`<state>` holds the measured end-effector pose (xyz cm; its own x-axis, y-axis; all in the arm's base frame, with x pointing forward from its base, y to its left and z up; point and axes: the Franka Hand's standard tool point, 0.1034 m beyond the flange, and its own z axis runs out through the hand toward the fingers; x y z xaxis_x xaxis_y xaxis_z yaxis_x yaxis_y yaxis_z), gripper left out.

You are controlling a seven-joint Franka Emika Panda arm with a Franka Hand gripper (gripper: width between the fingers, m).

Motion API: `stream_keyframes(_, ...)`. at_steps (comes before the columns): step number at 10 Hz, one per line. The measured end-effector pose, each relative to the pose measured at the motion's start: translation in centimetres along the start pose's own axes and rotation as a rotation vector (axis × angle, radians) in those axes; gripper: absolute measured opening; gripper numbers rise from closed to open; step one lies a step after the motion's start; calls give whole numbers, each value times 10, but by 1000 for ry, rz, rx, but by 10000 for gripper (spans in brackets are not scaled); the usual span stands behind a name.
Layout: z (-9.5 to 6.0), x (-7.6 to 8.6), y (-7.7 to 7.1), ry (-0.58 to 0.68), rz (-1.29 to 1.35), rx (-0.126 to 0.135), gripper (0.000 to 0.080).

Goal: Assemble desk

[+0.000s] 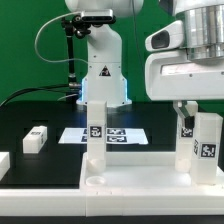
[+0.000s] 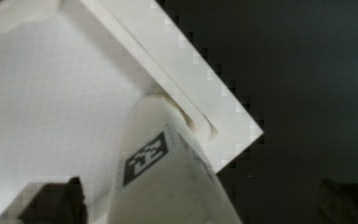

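The white desk panel [image 1: 140,185] lies in the foreground, and its rimmed corner shows in the wrist view [image 2: 87,90]. One tagged leg [image 1: 95,135] stands upright in its back corner on the exterior view's left. A second tagged leg [image 1: 206,145] stands at the back corner on the exterior view's right; in the wrist view [image 2: 167,175] the front right leg's end meets the corner socket. My gripper [image 1: 195,112] is over the front right leg's top. Its dark fingers [image 2: 55,200] straddle the leg with a gap on each side, so it is open [image 2: 202,208].
Two loose white legs [image 1: 35,139] [image 1: 4,165] lie on the black table at the exterior view's left. The marker board [image 1: 120,133] lies behind the panel. The robot base [image 1: 103,75] stands at the back.
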<state>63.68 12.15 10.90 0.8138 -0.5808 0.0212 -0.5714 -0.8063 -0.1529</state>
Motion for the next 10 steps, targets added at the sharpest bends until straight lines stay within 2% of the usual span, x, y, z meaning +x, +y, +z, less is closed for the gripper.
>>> stream_keyframes(1, 4, 10, 6, 13, -328, -27, 649)
stream_keyframes(2, 8, 16, 6, 16, -503, -23, 649)
stream_keyframes(3, 8, 16, 6, 15, -435, -22, 649)
stream_keyframes(5, 9, 16, 7, 15, -419, -23, 376)
stream_keyframes(6, 9, 16, 8, 16, -331, -24, 288)
stream_keyframes(8, 9, 17, 9, 18, -200, -24, 288)
stream_keyframes(10, 9, 16, 11, 18, 101, -39, 288)
